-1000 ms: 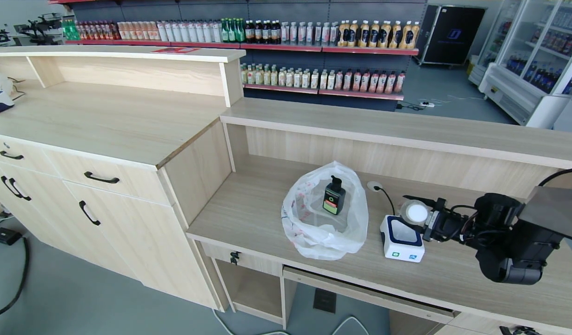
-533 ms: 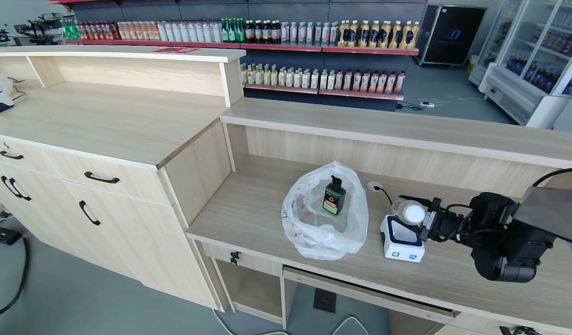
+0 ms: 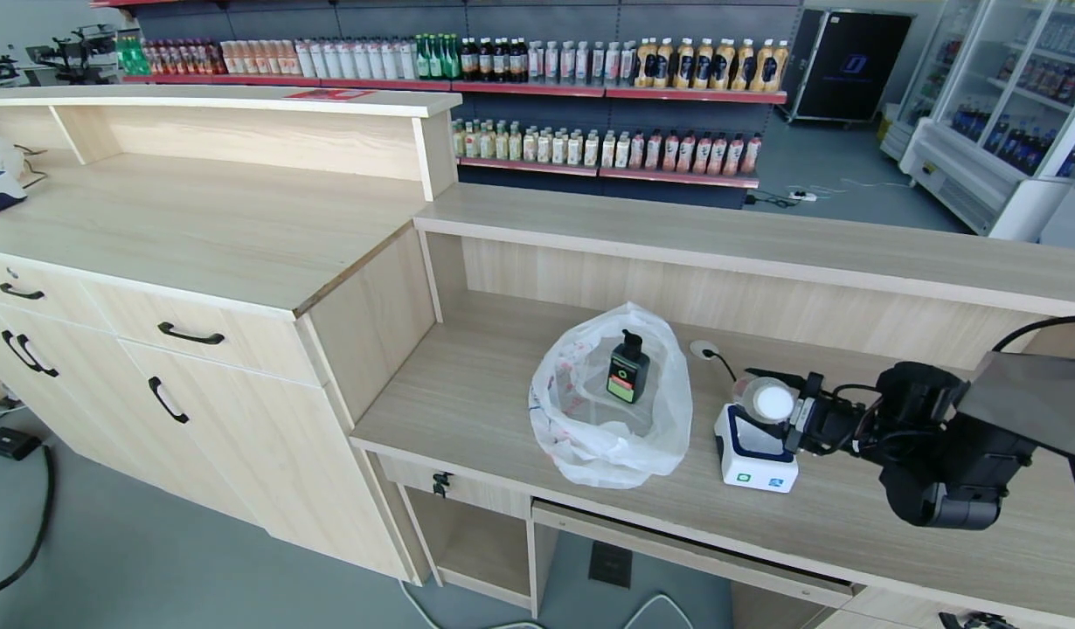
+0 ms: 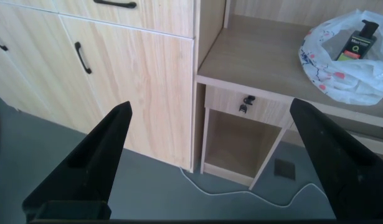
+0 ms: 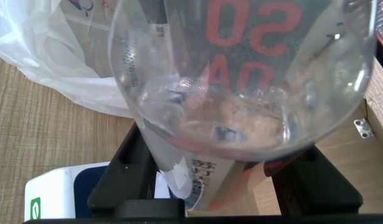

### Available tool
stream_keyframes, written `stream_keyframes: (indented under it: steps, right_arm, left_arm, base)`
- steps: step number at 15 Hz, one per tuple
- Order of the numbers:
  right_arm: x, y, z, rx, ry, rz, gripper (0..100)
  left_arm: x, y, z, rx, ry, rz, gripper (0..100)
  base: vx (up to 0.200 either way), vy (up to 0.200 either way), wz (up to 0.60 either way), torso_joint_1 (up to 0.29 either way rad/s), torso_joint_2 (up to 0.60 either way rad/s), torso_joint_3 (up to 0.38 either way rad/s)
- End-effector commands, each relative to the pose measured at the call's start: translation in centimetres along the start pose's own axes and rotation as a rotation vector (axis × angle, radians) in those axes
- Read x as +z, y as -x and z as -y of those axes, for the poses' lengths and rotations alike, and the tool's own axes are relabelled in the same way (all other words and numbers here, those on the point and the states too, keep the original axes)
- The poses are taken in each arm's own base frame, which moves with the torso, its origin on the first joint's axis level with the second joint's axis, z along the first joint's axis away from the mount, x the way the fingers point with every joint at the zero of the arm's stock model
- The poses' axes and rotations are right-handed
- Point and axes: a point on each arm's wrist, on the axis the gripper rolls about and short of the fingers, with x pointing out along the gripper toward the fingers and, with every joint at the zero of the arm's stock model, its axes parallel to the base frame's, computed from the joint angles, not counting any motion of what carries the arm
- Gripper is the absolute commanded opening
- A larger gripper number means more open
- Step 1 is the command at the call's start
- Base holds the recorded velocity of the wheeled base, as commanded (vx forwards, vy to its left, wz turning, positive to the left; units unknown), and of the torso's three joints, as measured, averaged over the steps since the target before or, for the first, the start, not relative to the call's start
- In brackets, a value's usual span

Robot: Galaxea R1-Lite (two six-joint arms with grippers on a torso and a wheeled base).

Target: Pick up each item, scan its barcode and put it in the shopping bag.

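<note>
My right gripper point(image 3: 778, 404) is shut on a clear plastic bottle point(image 3: 765, 400) with a white cap, held roughly upright just over the white and blue barcode scanner point(image 3: 754, 449) on the lower counter. Up close, the bottle point(image 5: 241, 81) shows red lettering, with the scanner point(image 5: 73, 190) below it. The translucent shopping bag point(image 3: 609, 397) stands open left of the scanner and holds a black pump bottle point(image 3: 628, 368) with a green label. My left gripper point(image 4: 210, 162) hangs open over the floor in front of the cabinet, with the shopping bag point(image 4: 347, 56) far off on the counter.
A cable and socket point(image 3: 705, 350) sit on the counter behind the scanner. A raised ledge point(image 3: 747, 245) runs along the back of the counter, and a taller cabinet with drawers point(image 3: 188, 262) stands to the left. Stocked drink shelves point(image 3: 537, 70) line the room behind.
My right gripper has kept the bottle almost in place over the scanner. The bag and pump bottle have stayed put.
</note>
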Motion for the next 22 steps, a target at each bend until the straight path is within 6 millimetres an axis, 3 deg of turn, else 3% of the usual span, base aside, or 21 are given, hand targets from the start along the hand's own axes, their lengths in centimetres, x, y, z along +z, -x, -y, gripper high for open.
stream_keyframes:
  steps: [1, 3, 4, 6, 7, 9, 12, 18, 22]
  right_arm:
    - [2.7, 0.6, 3.0, -0.029, 0.013, 0.018, 0]
    - [8.4, 3.0, 7.4, -0.04, -0.154, 0.014, 0]
    - [11.3, 4.7, 8.9, -0.05, -0.319, -0.023, 0]
    - [15.3, 7.3, 10.2, -0.162, -0.641, -0.19, 0]
    - [16.2, 7.9, 10.5, -0.252, -0.771, -0.269, 0]
    - [17.4, 8.1, 10.1, -0.464, -0.968, -0.41, 0]
    - [17.4, 7.5, 8.4, -0.714, -0.93, -0.587, 0]
    - [18.2, 6.9, 8.0, -0.768, -0.743, -0.61, 0]
    - [19.0, 5.5, 8.5, -0.776, -0.721, -0.527, 0]
  left_arm:
    - [0.0, 0.0, 0.0, 0.001, 0.0, 0.0, 100]
    - [0.0, 0.0, 0.0, -0.001, 0.0, 0.0, 100]
    - [0.0, 0.0, 0.0, 0.001, 0.0, 0.0, 100]
    - [0.0, 0.0, 0.0, 0.001, 0.0, 0.0, 100]
    - [0.0, 0.0, 0.0, -0.001, 0.0, 0.0, 100]
    - [0.0, 0.0, 0.0, -0.001, 0.0, 0.0, 100]
    - [0.0, 0.0, 0.0, 0.001, 0.0, 0.0, 100]
    - [0.0, 0.0, 0.0, 0.001, 0.0, 0.0, 100]
    - [0.0, 0.0, 0.0, 0.001, 0.0, 0.0, 100]
  base:
    - [0.0, 0.0, 0.0, 0.0, 0.0, 0.0]
    - [0.0, 0.0, 0.0, 0.0, 0.0, 0.0]
    - [0.0, 0.0, 0.0, 0.0, 0.0, 0.0]
    - [0.0, 0.0, 0.0, 0.0, 0.0, 0.0]
    - [0.0, 0.0, 0.0, 0.0, 0.0, 0.0]
    - [0.0, 0.0, 0.0, 0.0, 0.0, 0.0]
    - [0.0, 0.0, 0.0, 0.0, 0.0, 0.0]
    - [0.0, 0.0, 0.0, 0.0, 0.0, 0.0]
    - [0.0, 0.0, 0.6, -0.001, 0.0, 0.004]
